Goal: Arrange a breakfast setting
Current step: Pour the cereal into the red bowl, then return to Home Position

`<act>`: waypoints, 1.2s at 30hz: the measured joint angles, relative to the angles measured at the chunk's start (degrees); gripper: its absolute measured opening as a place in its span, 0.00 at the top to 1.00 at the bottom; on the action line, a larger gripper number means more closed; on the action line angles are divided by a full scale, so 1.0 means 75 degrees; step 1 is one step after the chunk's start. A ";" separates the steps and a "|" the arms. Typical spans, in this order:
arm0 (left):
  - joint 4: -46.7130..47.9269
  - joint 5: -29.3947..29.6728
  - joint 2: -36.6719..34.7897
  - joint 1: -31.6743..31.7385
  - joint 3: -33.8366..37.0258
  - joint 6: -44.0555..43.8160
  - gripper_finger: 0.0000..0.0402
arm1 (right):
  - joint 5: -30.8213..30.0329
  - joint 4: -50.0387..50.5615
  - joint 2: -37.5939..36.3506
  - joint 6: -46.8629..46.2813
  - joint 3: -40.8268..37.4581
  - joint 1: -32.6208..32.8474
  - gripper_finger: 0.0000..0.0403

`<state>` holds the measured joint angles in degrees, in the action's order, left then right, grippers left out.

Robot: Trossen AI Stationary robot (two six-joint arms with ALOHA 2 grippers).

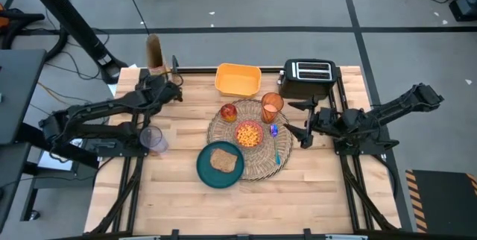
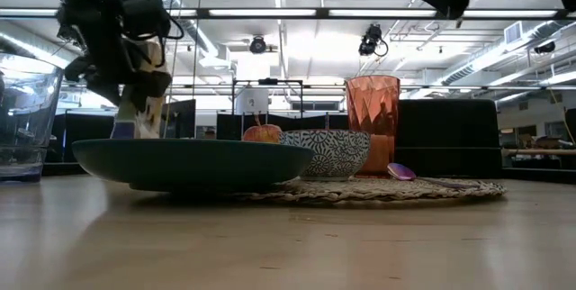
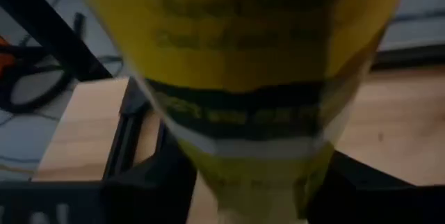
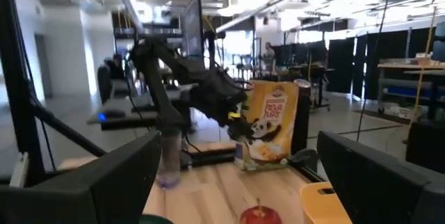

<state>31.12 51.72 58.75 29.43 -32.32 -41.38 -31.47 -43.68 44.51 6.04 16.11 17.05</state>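
A round straw placemat (image 1: 257,158) lies mid-table. On it are a pink bowl (image 1: 248,133) of cereal, an orange cup (image 1: 272,104), a red fruit (image 1: 229,112) and a blue-green spoon (image 1: 276,134). A teal plate (image 1: 209,174) with toast (image 1: 223,159) overlaps the mat's near-left rim. My left gripper (image 1: 165,83) is at the table's far left corner, half open at a yellow cereal box (image 4: 268,130). My right gripper (image 1: 302,124) is open and empty, just right of the spoon. My left gripper is letting go of the yellow cereal box between its two fingers (image 3: 156,182), one on each side of it; the box fills the left wrist view (image 3: 243,78). In the right wrist view the gripper is on the box's upper side edge (image 4: 240,123). The box stands upright, its lower end on the table.
A yellow tray (image 1: 238,78) and a black toaster (image 1: 307,76) stand along the far edge. A clear glass (image 1: 153,139) stands on the left part of the table, near the left arm. Bare wood lies along the near edge.
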 joint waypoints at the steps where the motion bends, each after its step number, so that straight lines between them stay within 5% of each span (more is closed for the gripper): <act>1: 0.0264 -0.0143 -0.0150 -0.0003 0.0000 -0.0066 0.44 | 0.0059 0.0347 -0.0017 0.0025 0.0177 -0.0070 0.03; 7: 0.1766 -0.1408 -0.1042 -0.0003 0.0003 -0.0445 0.33 | 0.0829 0.1762 -0.0253 -0.0053 0.1025 -0.0586 0.03; 20: 0.5049 -0.3467 -0.2064 -0.0223 -0.1421 0.0092 0.32 | 0.2173 0.3000 -0.0735 -0.0179 0.1058 -0.1713 0.08; 27: 0.3080 -0.4654 -0.3557 -0.1892 -0.0818 0.1671 0.32 | 0.2374 0.2073 -0.0850 -0.0622 -0.0029 -0.1729 0.28; 36: -0.0417 -0.4687 -0.5254 -0.3906 0.0623 0.3840 0.45 | 0.2830 0.3982 -0.1655 -0.1002 0.0287 -0.2651 0.72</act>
<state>27.99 16.57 19.34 0.14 -27.65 -12.58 -10.24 -13.81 32.09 -1.47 18.26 -2.83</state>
